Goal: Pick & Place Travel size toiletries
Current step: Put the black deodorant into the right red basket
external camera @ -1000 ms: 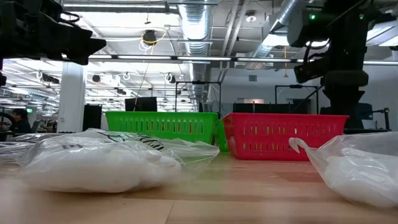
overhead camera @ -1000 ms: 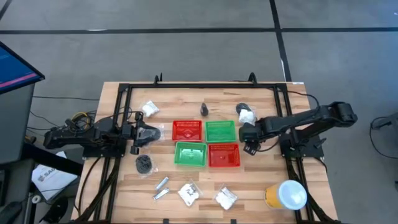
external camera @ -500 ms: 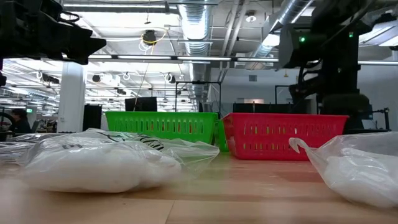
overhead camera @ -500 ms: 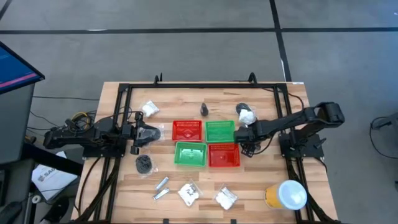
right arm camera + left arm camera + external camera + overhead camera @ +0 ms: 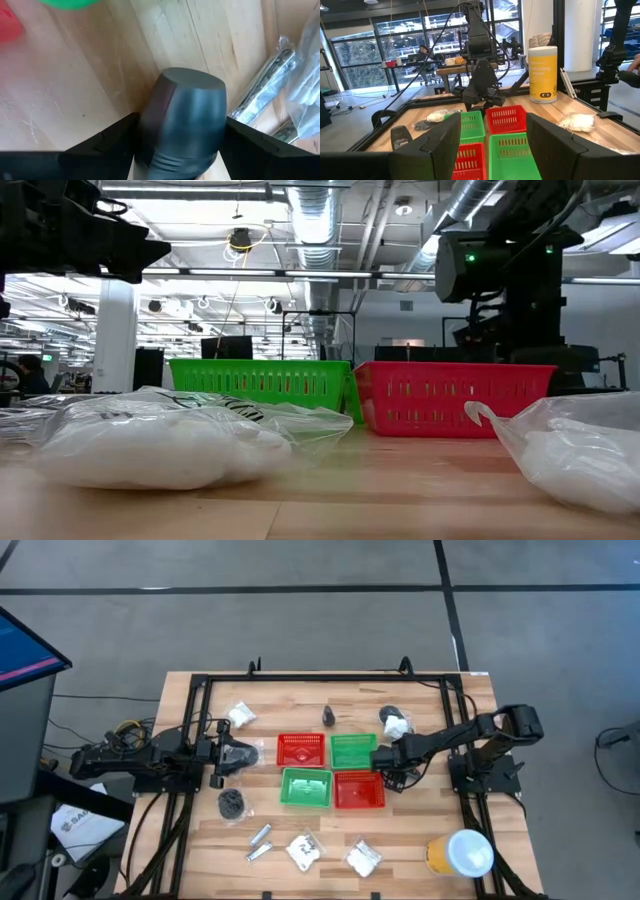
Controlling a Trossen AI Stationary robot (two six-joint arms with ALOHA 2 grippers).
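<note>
A dark oblong mini bottle (image 5: 182,117) fills the gap between the fingers of my right gripper (image 5: 180,142), which is open, points down and stands on either side of it. That gripper (image 5: 383,762) is over bare wood just right of the baskets and hides the bottle from above. A second dark bottle (image 5: 328,717) stands by the far edge. White packets (image 5: 240,715) (image 5: 397,725) (image 5: 305,852) (image 5: 362,858), silver tubes (image 5: 260,840) and a black coil (image 5: 231,803) lie on the table. My left gripper (image 5: 252,754) waits open at the left, level.
Two red baskets (image 5: 301,750) (image 5: 359,790) and two green baskets (image 5: 354,750) (image 5: 306,788) form a square mid-table. A yellow tub with a white lid (image 5: 460,852) stands near right. Clear-wrapped silver tubes (image 5: 265,95) lie close beside my right gripper. A black frame rims the table.
My right gripper has come down toward the table and stayed just right of the baskets, rolling a little as it went. Its fingers have stayed apart.
</note>
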